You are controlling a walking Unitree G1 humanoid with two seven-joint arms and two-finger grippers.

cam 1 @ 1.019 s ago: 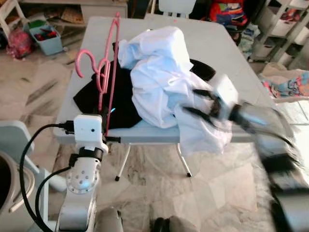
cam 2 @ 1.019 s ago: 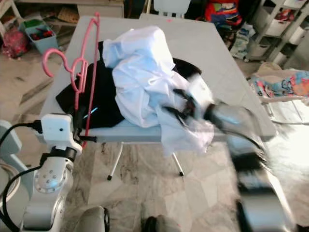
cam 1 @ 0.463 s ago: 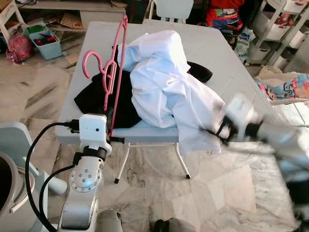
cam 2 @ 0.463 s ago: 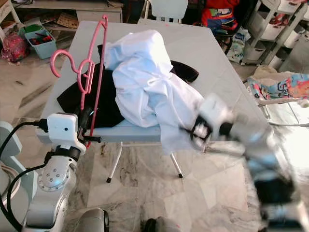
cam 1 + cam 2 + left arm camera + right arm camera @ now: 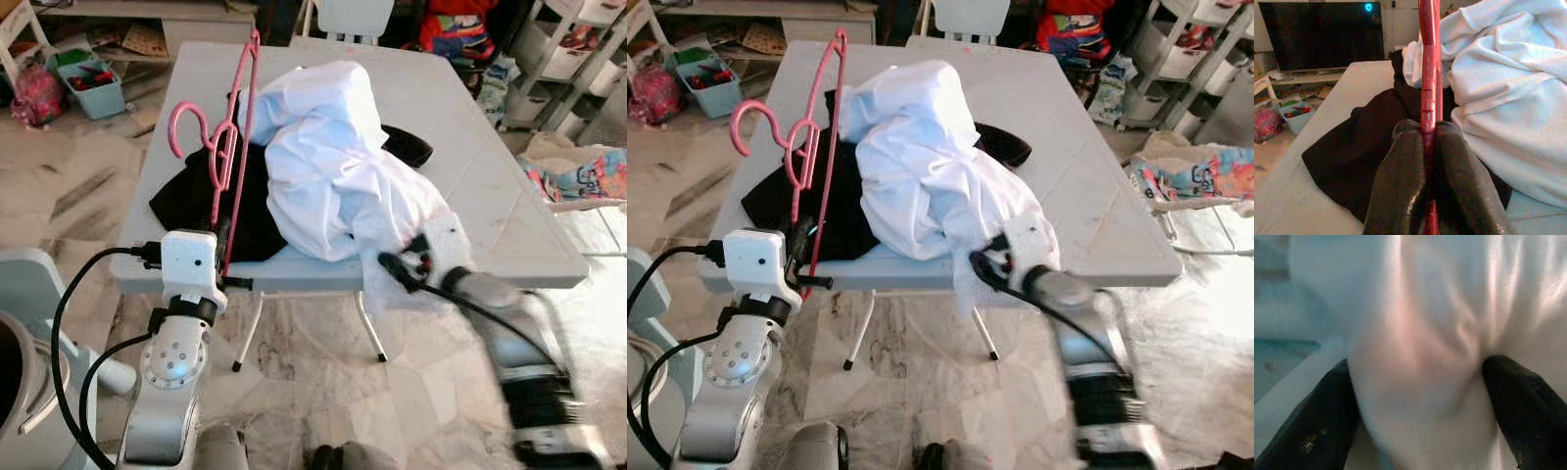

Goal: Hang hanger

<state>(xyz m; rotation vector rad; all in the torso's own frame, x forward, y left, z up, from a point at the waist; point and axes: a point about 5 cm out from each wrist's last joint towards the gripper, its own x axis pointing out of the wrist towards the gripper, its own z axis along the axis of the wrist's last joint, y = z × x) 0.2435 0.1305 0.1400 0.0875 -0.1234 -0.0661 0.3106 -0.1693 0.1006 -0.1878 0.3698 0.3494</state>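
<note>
Left tool (image 5: 1429,147) clamps the pink hanger (image 5: 235,147); right tool (image 5: 1420,396), seemingly open, straddles the white shirt (image 5: 338,166); next, grip it

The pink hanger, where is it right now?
The pink hanger stands upright at the table's left edge, clamped in the left gripper, beside the black garment and the white shirt.

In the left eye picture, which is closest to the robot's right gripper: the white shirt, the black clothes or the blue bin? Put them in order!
From the right gripper:
1. White shirt, touching it at the table's front edge.
2. Black clothes, further left on the table.
3. Blue bin, on the floor, far left, beyond the table.
</note>
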